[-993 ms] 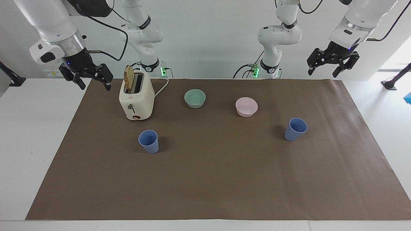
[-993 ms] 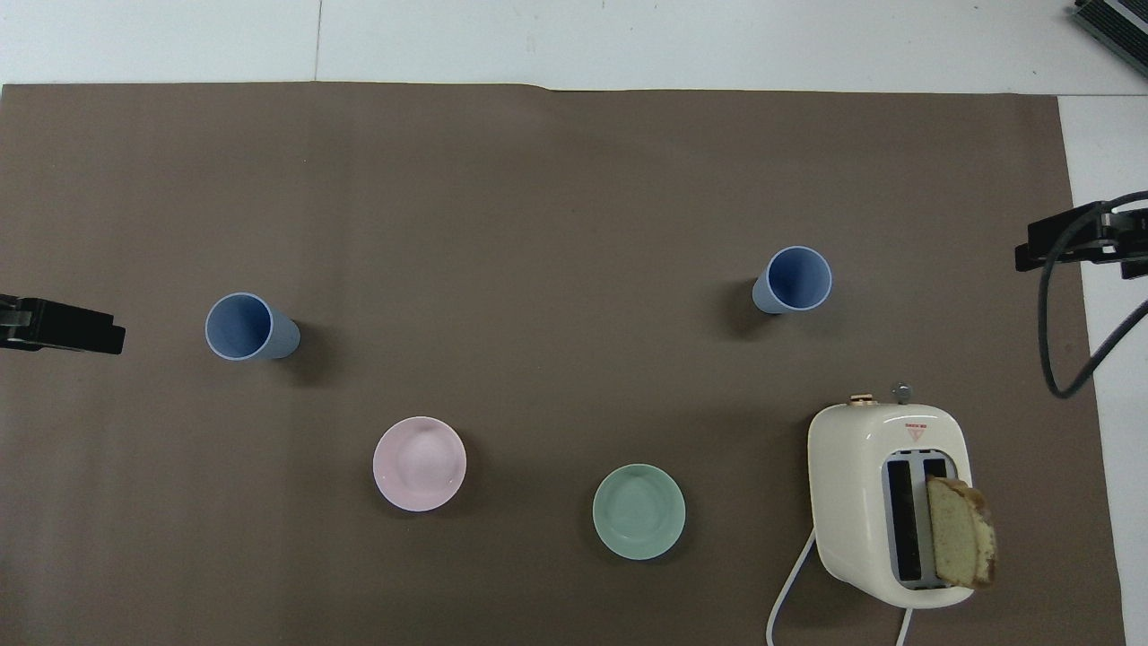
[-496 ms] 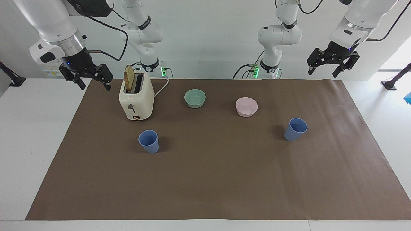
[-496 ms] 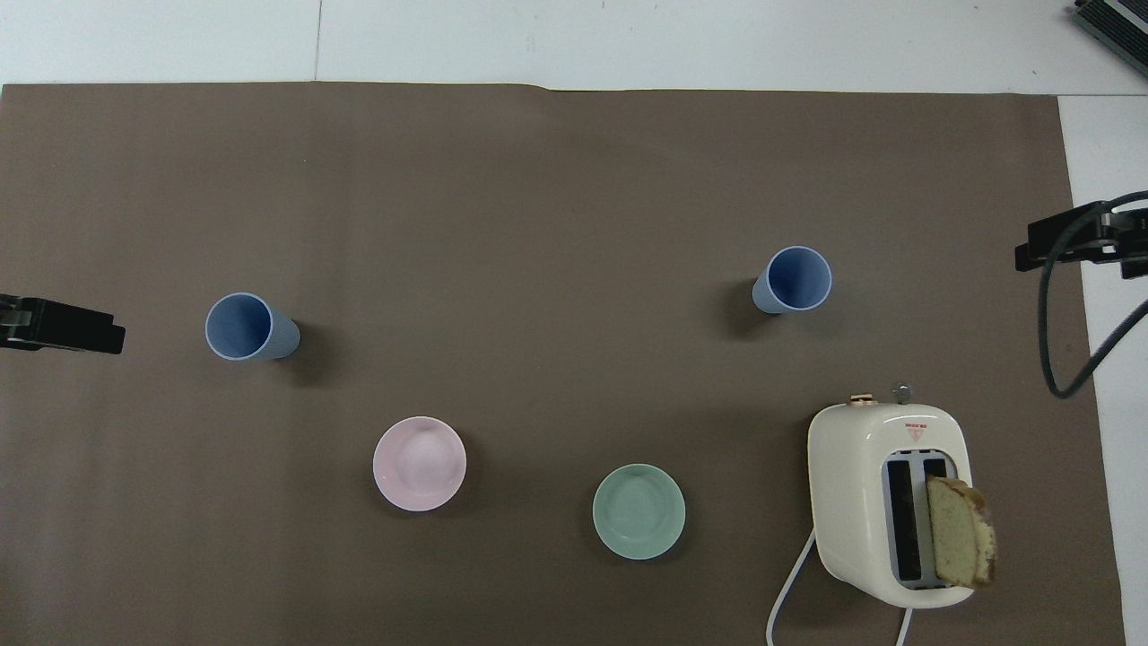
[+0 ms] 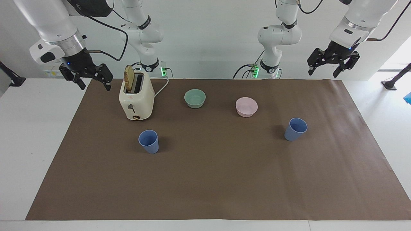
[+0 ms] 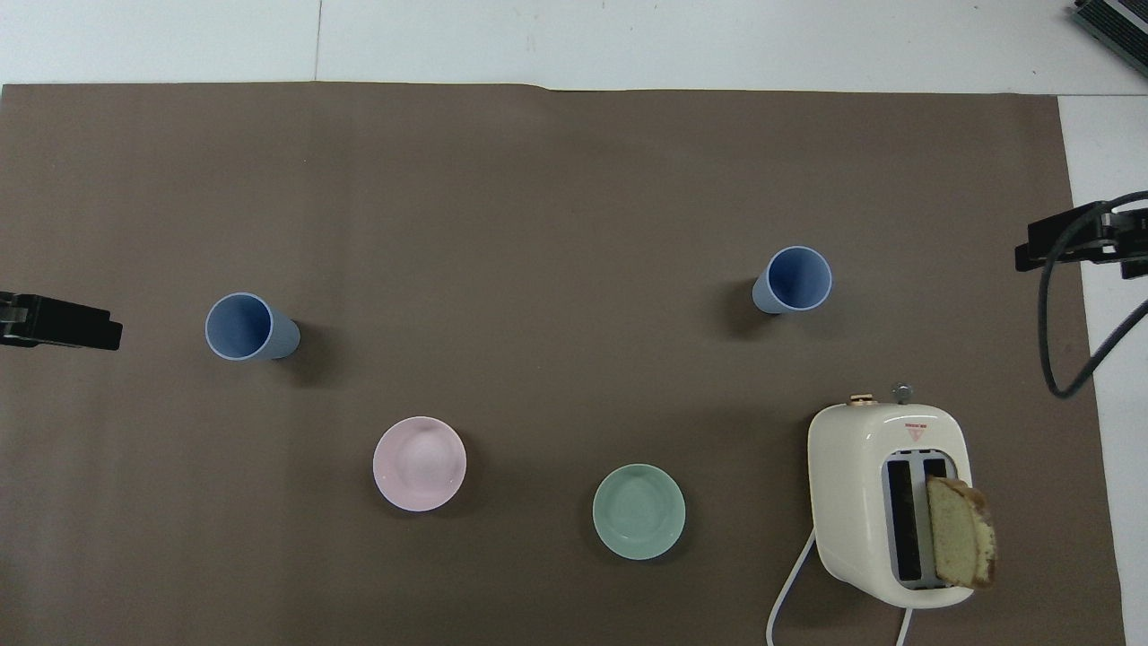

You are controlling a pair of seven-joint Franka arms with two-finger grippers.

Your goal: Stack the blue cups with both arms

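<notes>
Blue cups, two matte periwinkle tapered tumblers, stand upright and well apart on the brown paper mat: one just beside the cream toaster, one toward the left arm's end. Both black two-finger grippers, left gripper and right gripper, hang raised over the mat's ends, fingers spread wide, holding nothing.

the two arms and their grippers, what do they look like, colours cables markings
Both arms are glossy white jointed tubes with black rings at the joints and loose black cables looping alongside. Each wrist ends in a silver metal band, then a black two-finger gripper: the left gripper and the right gripper. Green lights glow at the two bases.
</notes>
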